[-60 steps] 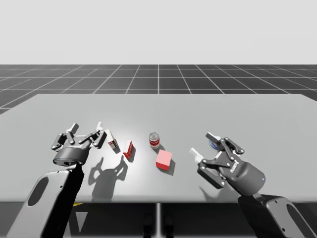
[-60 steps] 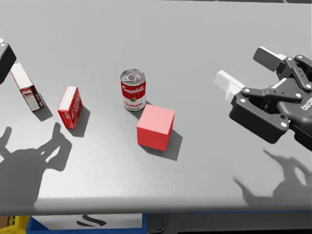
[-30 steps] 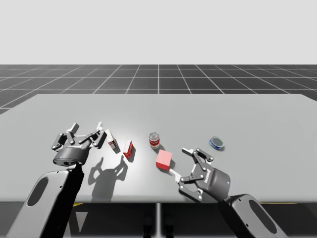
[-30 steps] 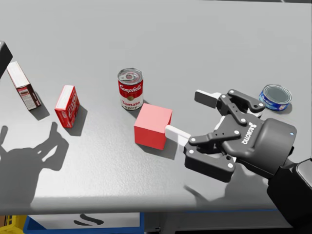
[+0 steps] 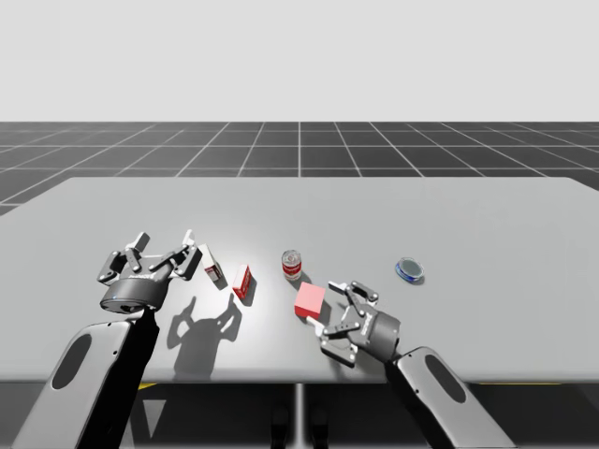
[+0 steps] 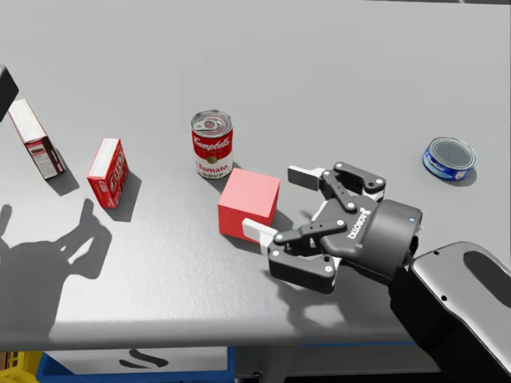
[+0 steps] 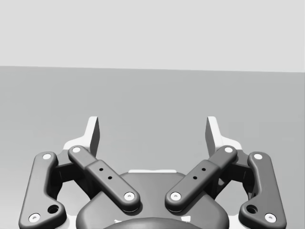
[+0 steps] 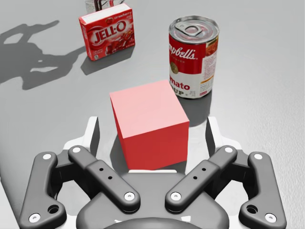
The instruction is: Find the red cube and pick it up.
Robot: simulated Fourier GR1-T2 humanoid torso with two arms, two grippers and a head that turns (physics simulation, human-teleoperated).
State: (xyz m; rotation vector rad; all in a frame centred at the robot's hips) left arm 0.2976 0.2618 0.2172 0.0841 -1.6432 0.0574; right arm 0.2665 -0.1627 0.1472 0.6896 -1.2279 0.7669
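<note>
Straddling the red cube (image 8: pixel 148 125), my right gripper (image 6: pixel 279 203) — fingers (image 8: pixel 93 136) spread, not clamped — red can (image 8: pixel 193 57) just beyond the cube, left gripper (image 7: pixel 152 131) likewise released

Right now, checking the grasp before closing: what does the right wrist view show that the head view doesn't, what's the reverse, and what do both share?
Right wrist view: bare table on each side of the red cube, between it and my right gripper's open fingers. Head view: a flat round blue tin to the gripper's right, apart from the rest. Both: the cube, the upright red-and-white metal can behind it, and the red cardboard box.
</note>
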